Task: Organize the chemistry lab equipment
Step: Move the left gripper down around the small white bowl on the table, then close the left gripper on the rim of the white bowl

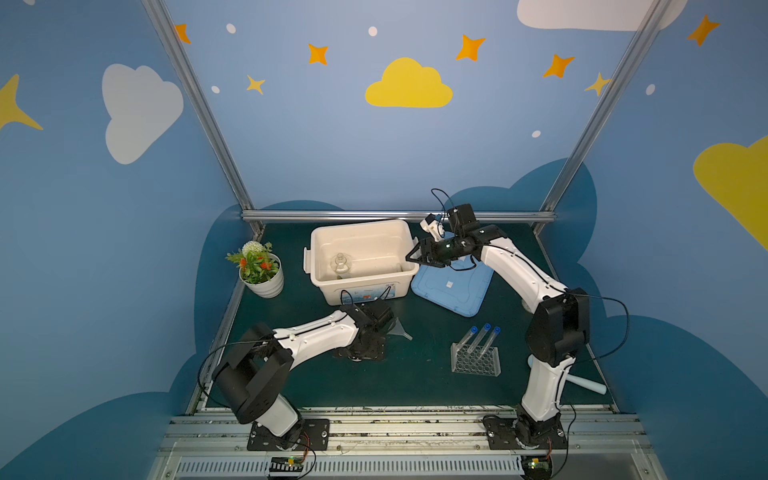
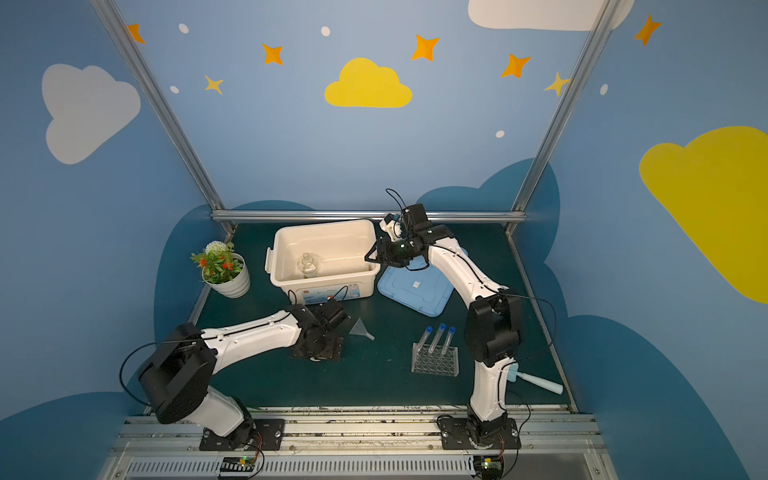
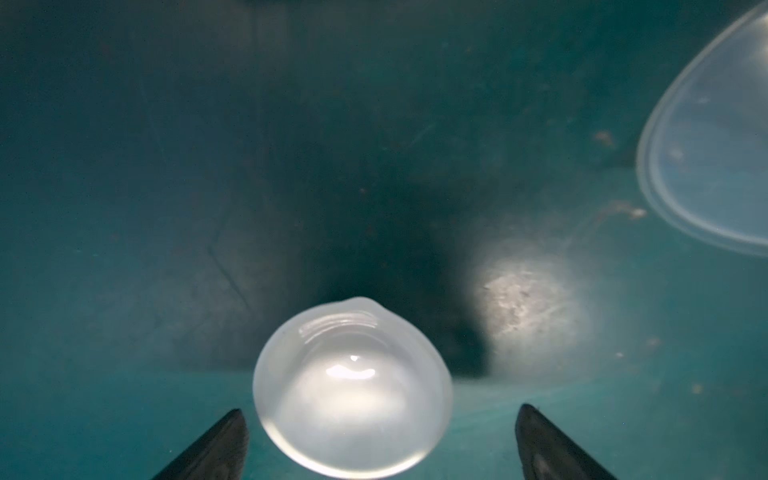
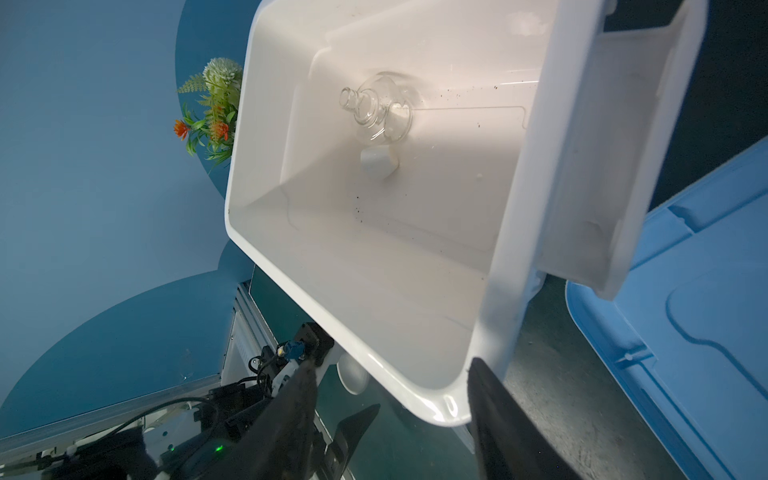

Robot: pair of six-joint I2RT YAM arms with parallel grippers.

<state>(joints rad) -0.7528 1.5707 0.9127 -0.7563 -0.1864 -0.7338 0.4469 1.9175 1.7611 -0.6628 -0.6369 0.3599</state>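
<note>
your left gripper (image 3: 381, 411) hangs fully open and empty, its fingers (image 3: 216, 449) straddling the white bowl (image 3: 353, 390); descend straight, then close.

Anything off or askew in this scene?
Three test tubes lean in the rack instead of standing upright. The funnel lies on its side. Dark specks dot the floor of the white bin.

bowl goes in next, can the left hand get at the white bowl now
Likely yes: the left hand hangs open right above the white bowl, straddling it, with nothing covering it.
</note>
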